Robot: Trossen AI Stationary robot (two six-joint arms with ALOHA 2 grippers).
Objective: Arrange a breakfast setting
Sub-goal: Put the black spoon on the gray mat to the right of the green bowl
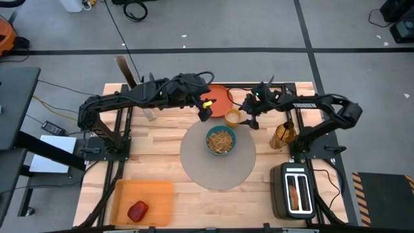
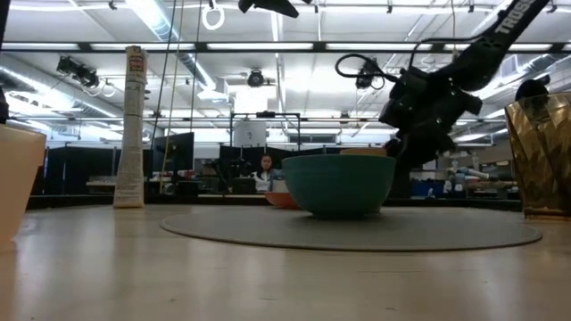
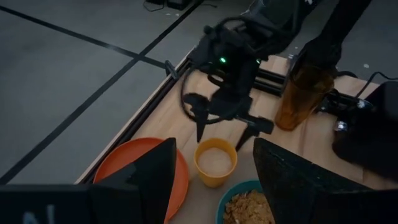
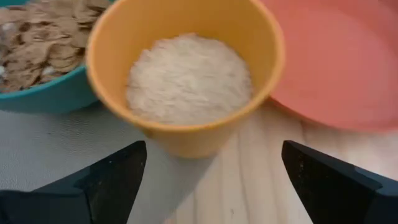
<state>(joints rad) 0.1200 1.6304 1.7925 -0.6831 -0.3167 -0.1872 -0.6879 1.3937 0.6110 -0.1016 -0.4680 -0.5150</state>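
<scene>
The small yellow cup (image 1: 232, 117), with a white filling, stands on the wood between the orange plate (image 1: 220, 99) and the teal bowl (image 1: 221, 140). The bowl holds cereal and sits on the round grey mat (image 1: 217, 165). My right gripper (image 3: 224, 138) is open just right of the cup (image 4: 186, 74) and not touching it. My left gripper (image 3: 214, 146) is open and empty, hovering over the plate's left edge. The red apple (image 1: 137, 210) lies on an orange tray. The toast (image 1: 295, 193) stands in the toaster. The spoon is out of view.
An amber glass (image 1: 283, 134) stands on the wood right of the bowl. The black-and-silver toaster (image 1: 294, 189) is at the near right corner, and the orange tray (image 1: 143, 199) at the near left. The cereal box (image 2: 134, 125) stands at the far left.
</scene>
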